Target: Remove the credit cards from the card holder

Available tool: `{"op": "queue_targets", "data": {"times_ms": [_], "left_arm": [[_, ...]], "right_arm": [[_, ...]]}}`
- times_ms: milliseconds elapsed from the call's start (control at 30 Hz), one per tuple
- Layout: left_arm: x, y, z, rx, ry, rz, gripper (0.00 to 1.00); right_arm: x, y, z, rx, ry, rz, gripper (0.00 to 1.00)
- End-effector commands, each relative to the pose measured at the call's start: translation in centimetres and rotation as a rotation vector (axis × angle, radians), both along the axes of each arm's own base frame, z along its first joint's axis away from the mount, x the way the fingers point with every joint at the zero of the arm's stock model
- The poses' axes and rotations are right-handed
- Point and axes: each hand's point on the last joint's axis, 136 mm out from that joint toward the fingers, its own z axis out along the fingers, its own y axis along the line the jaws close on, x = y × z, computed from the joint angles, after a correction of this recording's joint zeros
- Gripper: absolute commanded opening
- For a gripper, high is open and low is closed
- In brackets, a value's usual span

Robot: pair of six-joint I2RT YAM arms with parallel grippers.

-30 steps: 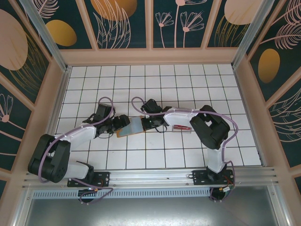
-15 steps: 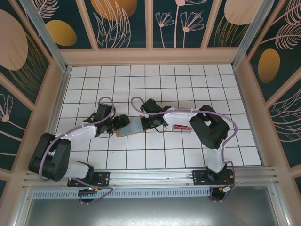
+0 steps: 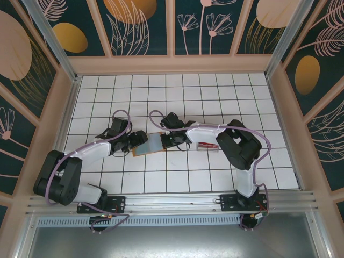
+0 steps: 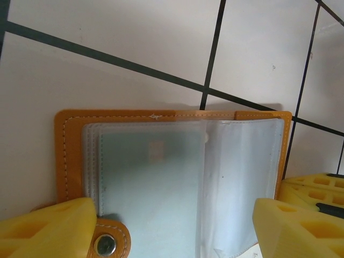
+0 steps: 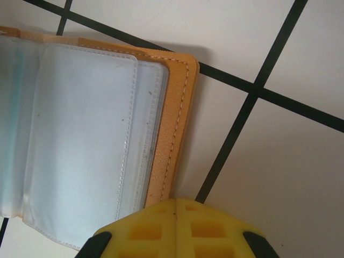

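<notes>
The card holder (image 3: pixel 151 144) lies open on the white tiled table, tan-orange outside (image 4: pixel 161 115) with clear pockets inside (image 5: pixel 80 134). A teal-grey credit card (image 4: pixel 150 183) sits in its left-hand pocket. My left gripper (image 3: pixel 138 141) is at the holder's left end. In the left wrist view this gripper (image 4: pixel 174 231) stands open, a yellow finger on either side of the pockets, near the snap tab (image 4: pixel 105 244). My right gripper (image 3: pixel 171 141) is shut with nothing between its fingers. Its tips (image 5: pixel 176 210) rest over the tan edge (image 5: pixel 174 123) of the right panel.
A small clear box with red contents (image 3: pixel 207 144) lies on the tiles just right of the holder, partly under the right arm. Wooden walls enclose the table, and a metal rail (image 3: pixel 172 203) runs along the near edge.
Hardly anything differs. The left arm has shifted very slightly, and the holder and the right arm are where they were.
</notes>
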Motion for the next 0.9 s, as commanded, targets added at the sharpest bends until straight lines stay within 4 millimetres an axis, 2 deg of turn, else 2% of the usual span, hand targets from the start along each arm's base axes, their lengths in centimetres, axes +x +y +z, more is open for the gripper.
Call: {"op": "queue_targets", "data": {"times_ms": [0,267,667,767,867], "left_arm": [[-0.1,-0.6,-0.3,-0.023,0.017,-0.036,0.77],[0.5,-2.8,1.4,-0.139,-0.032,-0.099,0.77],[1.5,-5.1,2.6,-0.181,-0.056,-0.152,0.77],[1.6,-4.8,2.7,-0.158,-0.059,-0.138,0.77],[1.7,-3.5,2.9,-0.089,-0.075,-0.099,0.78]], "right_arm": [[-1.2,0.9,-1.4,-0.011,0.047,0.022,0.00],[-1.5,1.1,-1.5,-0.011,0.050,0.027,0.00],[-1.6,1.0,-1.5,-0.016,0.050,0.026,0.00],[-1.6,1.0,-1.4,-0.016,0.048,0.026,0.00],[-1.6,0.9,-1.5,-0.019,0.050,0.026,0.00]]}}
